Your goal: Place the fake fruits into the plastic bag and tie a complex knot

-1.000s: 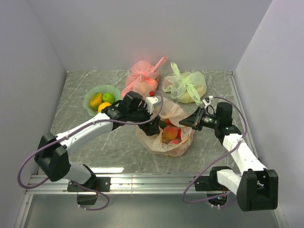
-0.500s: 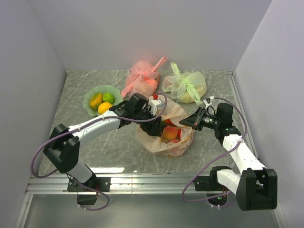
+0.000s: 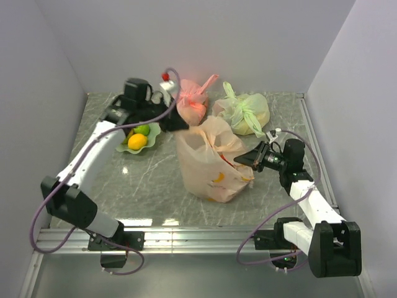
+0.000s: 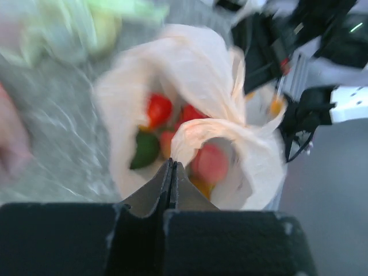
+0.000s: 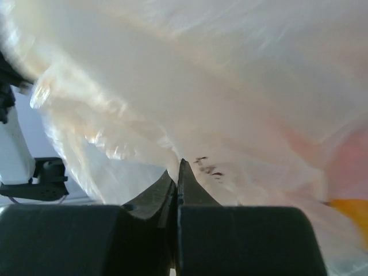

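The pale orange plastic bag (image 3: 209, 162) stands stretched upright mid-table. My left gripper (image 3: 177, 123) is shut on the bag's left handle (image 4: 218, 129) and holds it up and to the back left. The left wrist view looks into the open mouth at red (image 4: 158, 109), green (image 4: 146, 149) and peach (image 4: 210, 164) fake fruits, with the gripper's (image 4: 172, 164) tips closed on thin plastic. My right gripper (image 3: 245, 160) is shut on the bag's right side; its wrist view shows the gripper (image 5: 177, 167) pinching the film (image 5: 230, 86). No knot shows.
A pale green dish (image 3: 124, 146) at the left holds a yellow-orange fruit (image 3: 137, 141) and a green one (image 3: 142, 129), partly under my left arm. A tied pink bag (image 3: 192, 102) and a tied light green bag (image 3: 245, 115) sit at the back.
My left gripper closed on the bag's handle and swung up and back to the left, pulling the slumped bag tall. The right gripper stayed shut on the bag's right side.
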